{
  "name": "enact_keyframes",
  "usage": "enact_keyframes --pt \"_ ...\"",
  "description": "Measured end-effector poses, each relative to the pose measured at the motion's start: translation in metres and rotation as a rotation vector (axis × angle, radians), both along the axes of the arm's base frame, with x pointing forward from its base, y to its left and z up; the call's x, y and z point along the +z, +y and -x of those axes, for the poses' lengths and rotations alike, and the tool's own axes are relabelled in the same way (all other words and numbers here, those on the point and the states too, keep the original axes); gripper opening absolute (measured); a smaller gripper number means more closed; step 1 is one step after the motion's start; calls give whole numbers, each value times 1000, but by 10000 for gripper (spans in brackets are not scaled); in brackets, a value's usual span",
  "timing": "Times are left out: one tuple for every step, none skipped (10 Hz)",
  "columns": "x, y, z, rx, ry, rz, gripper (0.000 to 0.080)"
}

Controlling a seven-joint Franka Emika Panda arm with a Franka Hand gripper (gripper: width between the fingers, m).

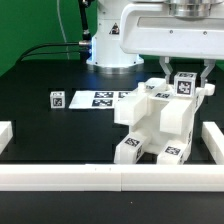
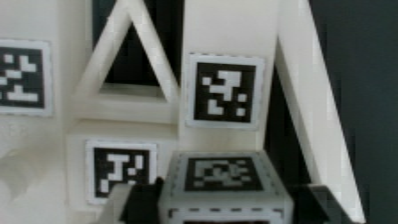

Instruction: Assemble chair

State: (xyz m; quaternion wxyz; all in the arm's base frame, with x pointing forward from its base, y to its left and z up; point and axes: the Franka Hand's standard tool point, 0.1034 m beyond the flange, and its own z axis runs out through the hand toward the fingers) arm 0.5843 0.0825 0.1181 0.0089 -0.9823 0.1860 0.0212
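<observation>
White, tag-covered chair (image 1: 158, 120), partly assembled, stands toward the exterior view's right.

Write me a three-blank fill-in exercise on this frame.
The gripper is closed on a tagged part of the chair, reaching it from ___. The marker board lies flat on the exterior view's ___ of the chair. The table is ___ in colour.
Missing words: above; left; black.
</observation>
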Motion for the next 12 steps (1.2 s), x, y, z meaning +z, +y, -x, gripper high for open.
enact_keyframes --pt "0 0 0 0 0 0 281" --pt "0 0 0 0 0 0 281" --pt "0 0 0 0 0 0 281" --pt "0 0 0 0 0 0 281" --pt "0 0 0 -6 0 0 281" --pt "0 0 0 -21 1 1 281" --pt "0 0 0 -24 1 1 281" --pt "0 0 0 -62 2 1 281" --pt "0 0 0 -117 3 3 281" --pt "0 1 0 -186 5 5 281" --pt "0 1 0 -243 7 7 281" --pt "0 1 0 -316 9 9 281"
